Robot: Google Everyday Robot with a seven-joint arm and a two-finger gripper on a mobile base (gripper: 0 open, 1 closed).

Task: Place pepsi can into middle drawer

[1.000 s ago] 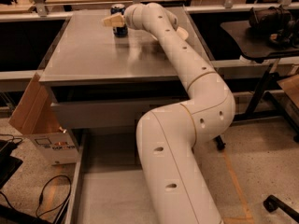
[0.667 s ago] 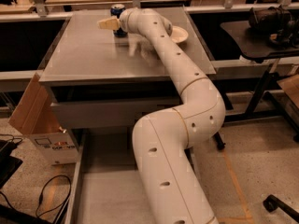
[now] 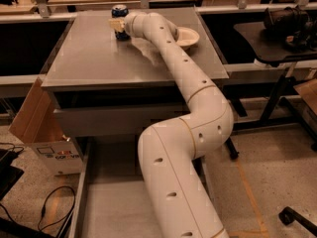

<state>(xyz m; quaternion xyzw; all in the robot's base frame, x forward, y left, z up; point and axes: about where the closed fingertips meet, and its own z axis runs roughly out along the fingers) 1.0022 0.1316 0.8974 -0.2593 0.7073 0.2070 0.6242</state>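
The pepsi can (image 3: 119,10), dark blue with a silver top, stands upright near the back edge of the grey cabinet top (image 3: 99,58). My gripper (image 3: 118,27) is at the can, level with its lower body and covering most of it from the front. The middle drawer (image 3: 116,207) stands pulled out low in the camera view, below the cabinet front, with a flat bare floor and thin side walls. My white arm crosses over it.
A white bowl (image 3: 187,36) sits on the cabinet top right of the arm. A plain grey drawer front (image 3: 99,120) lies under the top. A cardboard box (image 3: 42,133) stands at the left. A black table and chair base are at the right.
My gripper has shifted a little left and down along the back of the cabinet top and now sits right at the can. The can has shifted slightly left.
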